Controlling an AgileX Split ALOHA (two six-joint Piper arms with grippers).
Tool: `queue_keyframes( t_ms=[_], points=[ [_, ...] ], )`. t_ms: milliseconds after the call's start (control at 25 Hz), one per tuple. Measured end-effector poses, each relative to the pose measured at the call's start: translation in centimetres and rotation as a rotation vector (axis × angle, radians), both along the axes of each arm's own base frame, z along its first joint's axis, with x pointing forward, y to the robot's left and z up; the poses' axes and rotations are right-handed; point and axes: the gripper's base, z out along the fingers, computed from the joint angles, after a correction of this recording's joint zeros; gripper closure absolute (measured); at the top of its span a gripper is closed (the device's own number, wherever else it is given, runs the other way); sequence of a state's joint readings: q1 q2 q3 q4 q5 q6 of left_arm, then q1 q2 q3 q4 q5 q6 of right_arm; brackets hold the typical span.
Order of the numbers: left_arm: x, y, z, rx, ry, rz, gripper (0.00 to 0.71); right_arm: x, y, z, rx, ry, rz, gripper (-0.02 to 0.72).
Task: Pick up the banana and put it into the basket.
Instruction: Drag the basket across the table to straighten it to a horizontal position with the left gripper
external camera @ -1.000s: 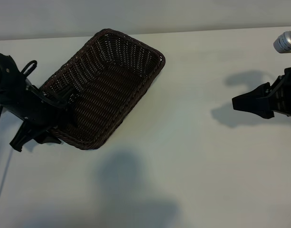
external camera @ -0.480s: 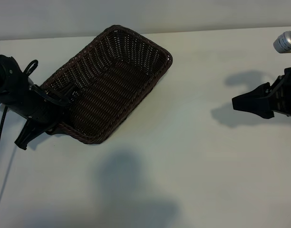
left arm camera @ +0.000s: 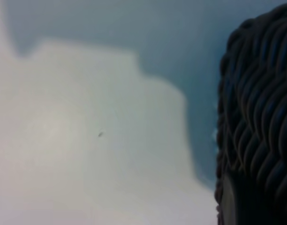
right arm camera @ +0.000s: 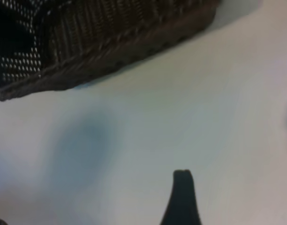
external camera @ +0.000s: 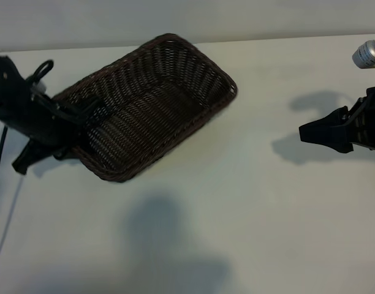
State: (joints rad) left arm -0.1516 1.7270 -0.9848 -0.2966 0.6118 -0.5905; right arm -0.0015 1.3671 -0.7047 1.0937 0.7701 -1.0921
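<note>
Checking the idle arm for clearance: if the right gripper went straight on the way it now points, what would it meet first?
Most likely the bare table. The right gripper hangs at the right edge, tilted down and pointing toward the basket, which the left gripper holds by its rim. Depth is unclear, so the basket could come first.

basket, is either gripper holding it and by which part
The left gripper holds the wicker basket by the rim of its short end nearest that arm. The right gripper is open and holds nothing, hovering apart at the table's far side.

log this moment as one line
left gripper: jaws shut on basket rim, lifting | right gripper: open, idle | banana: unseen
</note>
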Motion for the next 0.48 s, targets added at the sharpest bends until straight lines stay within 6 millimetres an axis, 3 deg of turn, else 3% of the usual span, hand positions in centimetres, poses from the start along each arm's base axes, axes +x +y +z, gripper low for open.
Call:
queue_keyframes(
  t_ms=[280, 480],
  points=[
    [2.0, -0.9, 3.0, -0.022, -0.077, -0.279, 0.55, 0.0, 0.0, 0.0, 0.0, 0.001, -0.001, 0.122],
    [3.1, -1.4, 3.3, -0.029, 0.0, -0.494, 0.552, 0.0, 0.0, 0.0, 0.007, 0.01, -0.009, 0.122]
  ],
)
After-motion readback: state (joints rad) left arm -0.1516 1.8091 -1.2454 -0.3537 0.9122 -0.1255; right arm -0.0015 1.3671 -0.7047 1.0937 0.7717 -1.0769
